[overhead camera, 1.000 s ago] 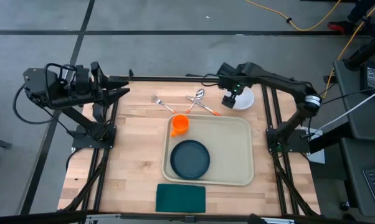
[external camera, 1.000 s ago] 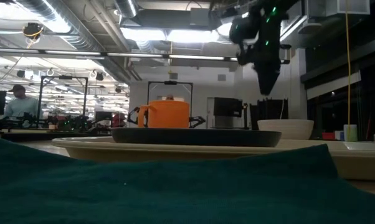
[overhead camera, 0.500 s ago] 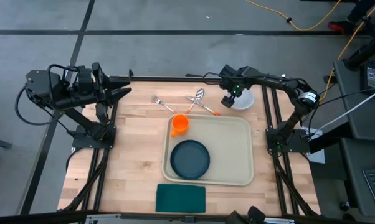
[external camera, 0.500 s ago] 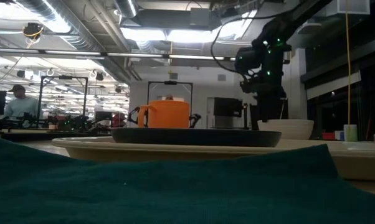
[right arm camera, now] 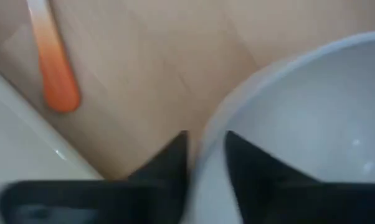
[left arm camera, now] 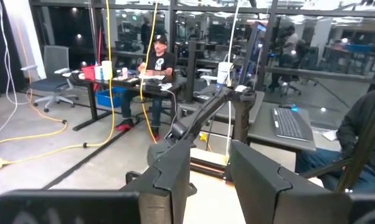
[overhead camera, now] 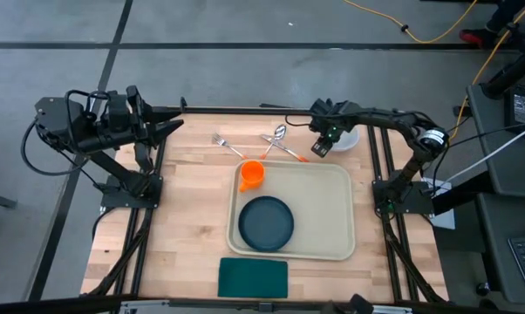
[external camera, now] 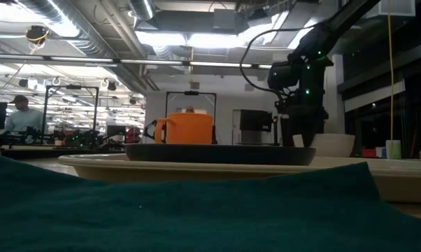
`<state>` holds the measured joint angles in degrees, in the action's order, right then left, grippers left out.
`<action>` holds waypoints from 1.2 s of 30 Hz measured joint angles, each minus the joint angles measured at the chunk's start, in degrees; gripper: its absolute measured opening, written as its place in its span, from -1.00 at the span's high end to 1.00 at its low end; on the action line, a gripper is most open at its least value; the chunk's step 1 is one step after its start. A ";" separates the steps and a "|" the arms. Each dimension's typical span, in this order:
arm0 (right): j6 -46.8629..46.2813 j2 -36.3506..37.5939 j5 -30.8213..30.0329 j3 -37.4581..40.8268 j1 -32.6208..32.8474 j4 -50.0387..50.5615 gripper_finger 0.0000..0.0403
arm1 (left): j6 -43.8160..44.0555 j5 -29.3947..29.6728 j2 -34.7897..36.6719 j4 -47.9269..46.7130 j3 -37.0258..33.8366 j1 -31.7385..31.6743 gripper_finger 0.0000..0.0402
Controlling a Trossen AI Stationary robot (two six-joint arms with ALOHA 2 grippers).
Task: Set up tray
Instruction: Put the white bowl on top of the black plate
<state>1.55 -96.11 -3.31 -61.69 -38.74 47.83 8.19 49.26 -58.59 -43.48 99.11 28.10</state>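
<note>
The cream tray [overhead camera: 332, 205] lies mid-table and holds a dark teal plate [overhead camera: 265, 222] and an orange cup [overhead camera: 252, 173]. A white bowl [overhead camera: 350, 137] stands on the wood beyond the tray's far right corner. My right gripper [overhead camera: 322, 148] points down at the bowl's left rim, closing on it. In the low view it [external camera: 305, 133] stands in front of the bowl [external camera: 335, 144]. My left gripper [overhead camera: 171, 129] waits open, high over the table's far left corner, its fingers [left arm camera: 175, 174] bare. My right gripper is closing on the white bowl's rim [right arm camera: 207, 146] on the side toward the table's left. One finger [right arm camera: 250, 165] is inside the bowl and one [right arm camera: 169, 165] outside. The fingers come from above, pointing down. The bowl stands upright on the table.
A fork [overhead camera: 223, 144], a spoon [overhead camera: 276, 135] and an orange-handled utensil [overhead camera: 296, 153] lie on the wood beyond the tray's far edge, just left of the bowl. A dark green napkin [overhead camera: 253, 277] lies at the near edge. In the low view it [external camera: 161, 210] fills the foreground.
My right gripper has come down from well above the table to the white bowl's left rim, drifting slightly toward the near edge. The left arm has kept still.
</note>
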 joint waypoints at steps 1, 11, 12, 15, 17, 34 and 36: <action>-0.02 0.56 -0.01 -0.01 0.00 -0.08 0.74 | 0.00 -0.28 0.00 0.00 0.00 0.00 0.47; -1.26 8.43 0.37 -9.65 2.86 10.91 0.96 | 0.00 -0.93 0.00 -0.30 0.00 0.00 0.47; -1.23 9.43 0.54 -11.99 3.74 13.41 0.96 | 0.00 -0.93 0.00 -0.34 0.00 0.00 0.47; -0.84 11.92 1.98 -20.47 6.88 22.08 0.96 | 0.00 -0.93 0.00 -0.64 0.00 0.00 0.47; -1.05 12.95 2.82 -27.71 9.48 28.82 0.96 | 0.00 -0.93 0.00 -1.03 0.00 0.00 0.47; -22.16 10.86 4.95 -62.60 40.36 40.86 0.97 | 0.00 -2.14 0.75 -1.53 0.03 -0.01 0.47; -24.05 8.64 5.97 -62.58 44.93 37.37 0.97 | 0.02 -3.30 1.15 -1.53 0.03 0.00 0.47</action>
<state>-22.50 -87.47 2.65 -124.27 6.19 85.20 8.21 45.96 -57.44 -45.01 99.14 28.10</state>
